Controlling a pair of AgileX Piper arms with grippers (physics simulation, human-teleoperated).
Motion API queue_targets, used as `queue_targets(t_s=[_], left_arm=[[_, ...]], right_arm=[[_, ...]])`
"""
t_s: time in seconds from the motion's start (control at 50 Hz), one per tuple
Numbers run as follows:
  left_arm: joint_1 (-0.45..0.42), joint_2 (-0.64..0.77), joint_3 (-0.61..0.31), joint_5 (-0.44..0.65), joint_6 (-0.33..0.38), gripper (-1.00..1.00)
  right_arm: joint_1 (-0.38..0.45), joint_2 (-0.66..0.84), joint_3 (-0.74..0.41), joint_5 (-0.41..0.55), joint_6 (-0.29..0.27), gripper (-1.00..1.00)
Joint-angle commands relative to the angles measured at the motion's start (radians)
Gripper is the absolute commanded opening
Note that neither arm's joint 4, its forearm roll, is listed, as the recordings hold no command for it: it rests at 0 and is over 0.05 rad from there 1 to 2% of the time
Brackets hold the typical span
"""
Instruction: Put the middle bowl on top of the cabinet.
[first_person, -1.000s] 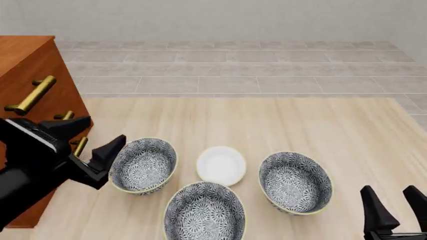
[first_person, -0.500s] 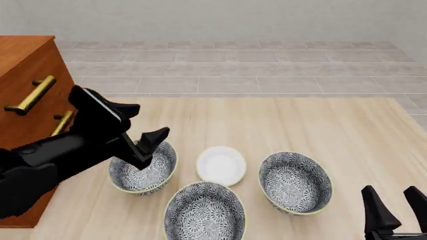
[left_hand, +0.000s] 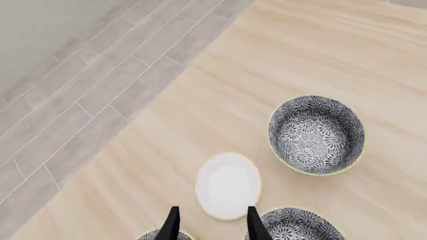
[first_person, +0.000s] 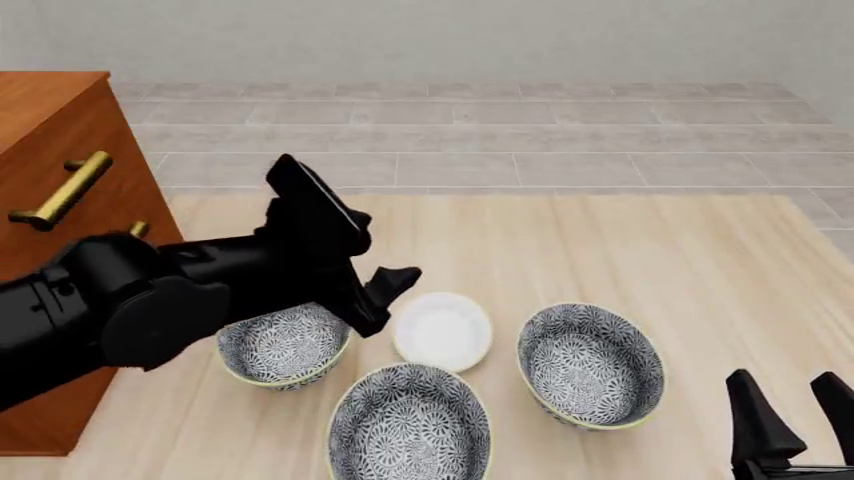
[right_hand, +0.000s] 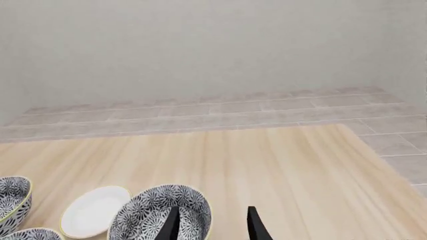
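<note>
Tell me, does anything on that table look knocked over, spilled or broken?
Nothing stands out. The three patterned grey-and-white bowls sit upright and whole on the pale wooden table, around the small plain white dish. Nothing is spilled. The reddish-brown wooden cabinet stands upright.

three deep round bowls with grey-and-white floral pattern are counted (first_person: 284, 345) (first_person: 408, 423) (first_person: 590, 364) | one small plain white dish is counted (first_person: 442, 330) | one reddish-brown wooden cabinet is seen (first_person: 47, 150) | two brass bar handles are visible (first_person: 62, 191) (first_person: 138, 229) | two black grippers are counted (first_person: 367, 295) (first_person: 791, 425)
</note>
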Motion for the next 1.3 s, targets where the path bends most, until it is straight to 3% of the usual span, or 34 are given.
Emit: queue_targets(t_s=[0.02,0.14,0.22,0.62,1.02,1.3], left_arm=[[-0.058,0.101,-0.102,0.053,0.004,1.00],[-0.081,0.142,-0.152,0.087,-0.015,1.00],[-0.083,0.164,-0.153,0.091,0.019,1.00],[-0.119,0.278,-0.284,0.146,-0.049,1.00],[-0.181,0.323,-0.332,0.153,-0.097,1.00],[-0.174,0.404,-0.375,0.138,-0.117,1.00]], right_arm=[[0.000,0.000,0.002,0.001,0.006,1.00],[-0.002,0.000,0.002,0.001,0.007,1.00],[-0.003,0.000,0.003,0.001,0.008,1.00],[-0.001,0.000,0.003,0.010,0.014,1.00],[-0.004,0.003,0.003,0.018,0.018,1.00],[-0.004,0.001,0.003,0.024,0.024,1.00]])
